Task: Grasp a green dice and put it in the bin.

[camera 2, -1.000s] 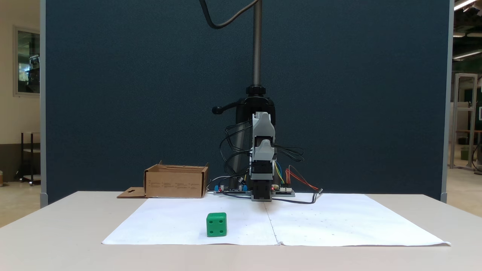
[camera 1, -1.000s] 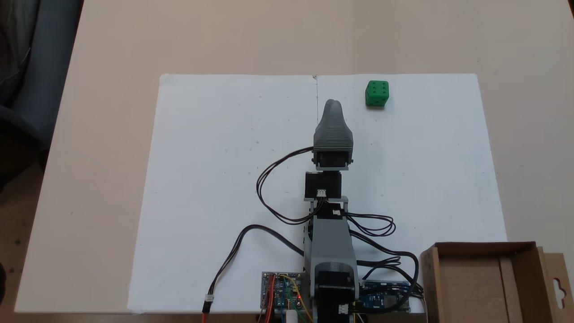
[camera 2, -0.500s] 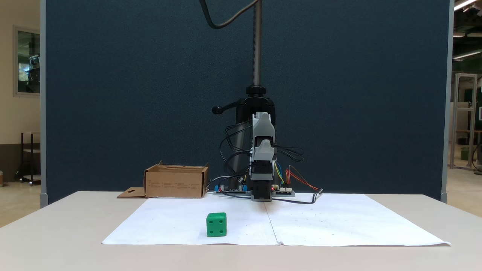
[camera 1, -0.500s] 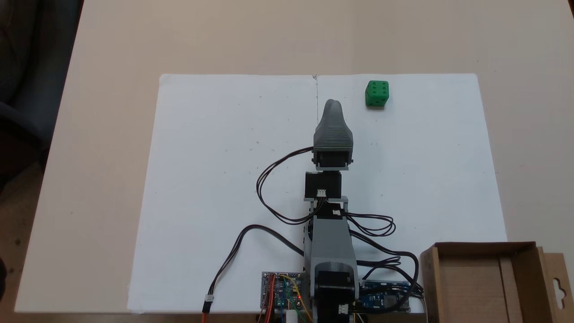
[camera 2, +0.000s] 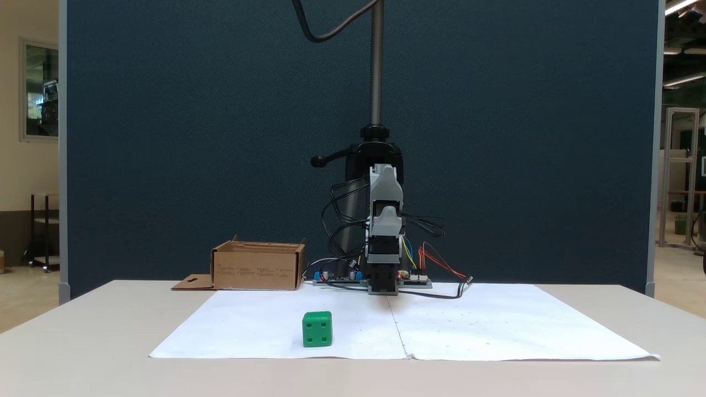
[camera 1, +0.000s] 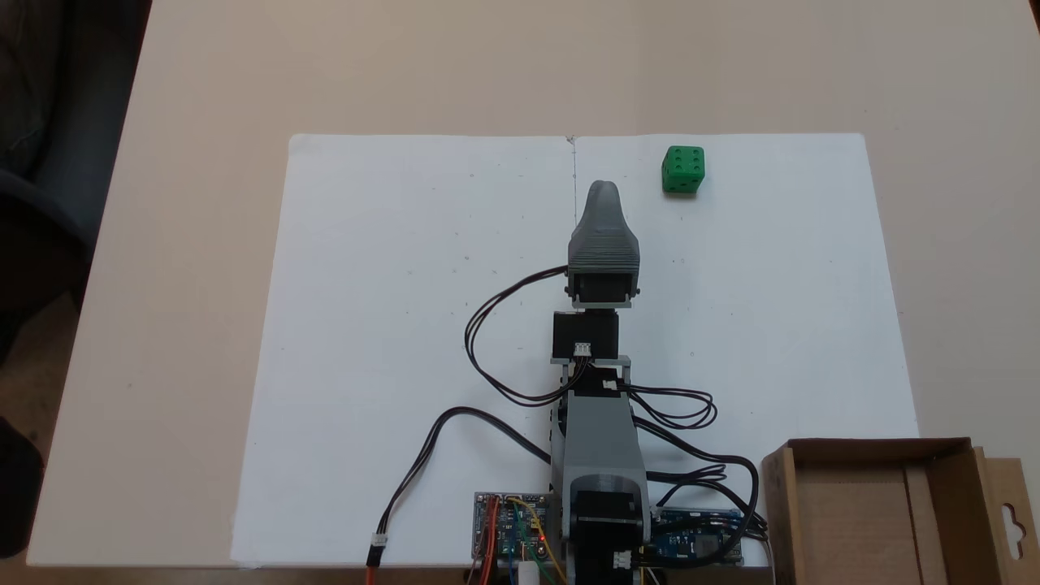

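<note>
Your end effector (camera 1: 602,193) sits well above the white paper (camera 1: 390,341), pointing away from the arm's base along the paper's centre seam; from above only one grey tapered jaw shows, the other stacked under it, and the front view (camera 2: 384,291) is no clearer, so you cannot tell whether it is open or closed; nothing shows held in it.

The green dice (camera 1: 683,170) lies on the paper near the paper's far edge, toward its far right corner as the top-down fixed view shows it; it is right of the end effector tip and slightly beyond it, clearly apart, not touching; in the front-facing fixed view the green dice (camera 2: 317,329) sits left of the arm and nearer the camera, four pips facing the lens.

The bin (camera 1: 951,479) stands at the desk's (camera 1: 203,97) near right corner in the top-down view, beside the arm's base and the circuit boards (camera 1: 512,528); its flap with the hanger cutout sticks out on the outer side; its inside looks bare cardboard; it is well apart from the dice; black cables (camera 1: 487,341) loop off the arm over the paper.
</note>
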You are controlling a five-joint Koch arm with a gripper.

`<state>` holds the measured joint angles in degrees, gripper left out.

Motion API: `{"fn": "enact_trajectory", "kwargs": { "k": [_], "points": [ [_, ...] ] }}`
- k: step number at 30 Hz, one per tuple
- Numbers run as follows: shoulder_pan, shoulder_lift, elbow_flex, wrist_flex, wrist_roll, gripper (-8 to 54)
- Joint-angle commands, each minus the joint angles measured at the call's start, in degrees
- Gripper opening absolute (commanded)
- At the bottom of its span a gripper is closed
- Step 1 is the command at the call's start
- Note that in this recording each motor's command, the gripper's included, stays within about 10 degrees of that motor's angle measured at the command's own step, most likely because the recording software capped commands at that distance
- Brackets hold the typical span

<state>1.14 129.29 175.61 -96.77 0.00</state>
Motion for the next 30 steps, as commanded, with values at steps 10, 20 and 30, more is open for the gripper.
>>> {"fn": "enact_trajectory", "kwargs": {
  "k": [10,20,30],
  "points": [
    [0.44,6.24,3.96,2.72,-4.57,43.8],
    [0.26,6.24,-13.62,31.18,-4.66,42.2],
    [-0.62,5.36,-37.88,69.94,-4.39,43.6]
  ]
}}
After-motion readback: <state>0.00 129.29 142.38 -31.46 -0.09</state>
